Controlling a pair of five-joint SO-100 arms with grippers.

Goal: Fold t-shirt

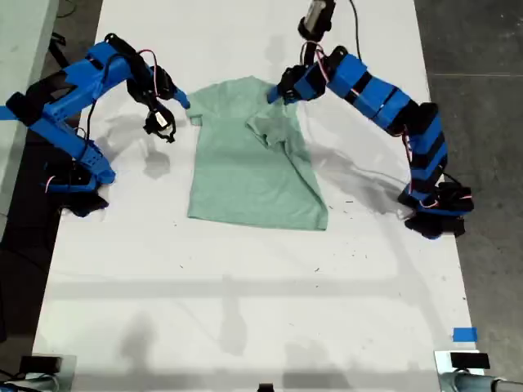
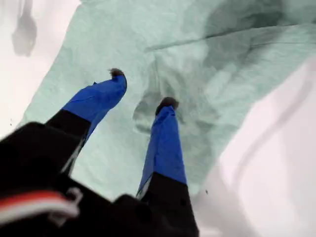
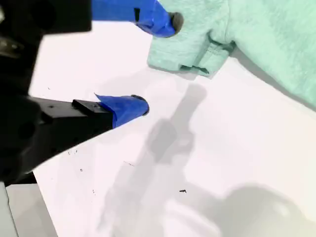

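The white table (image 1: 245,310) was the largest thing in view, a long pale surface running between strips of dark grey floor (image 1: 490,49), and the t-shirt (image 1: 245,180) lay near its middle, my landmark for all else. The shirt was mint green and mostly flat; the sleeve on the exterior view's right had been laid inward over the chest, leaving a rumpled ridge there, while the other sleeve still stuck out onto bare table.

My first gripper (image 1: 278,92) (image 2: 143,89) hung over the shirt's collar end, beside the turned-in sleeve. Its jaws stood moderately apart with green cloth showing between the two blue fingers (image 2: 165,143); they held nothing. Whether the dark tips touched the fabric I could not tell.

My second gripper (image 1: 167,114) (image 3: 158,64) hung just off the shirt's outstretched sleeve, over white table. Its jaws gaped wide and empty. One blue fingertip (image 3: 163,22) was at the sleeve's hem edge, and the other was over bare table, well clear of the cloth.

Beyond the shirt's hem, toward the table's near end, sat a small piece of blue tape (image 1: 464,334) and a few dark specks (image 1: 317,269)
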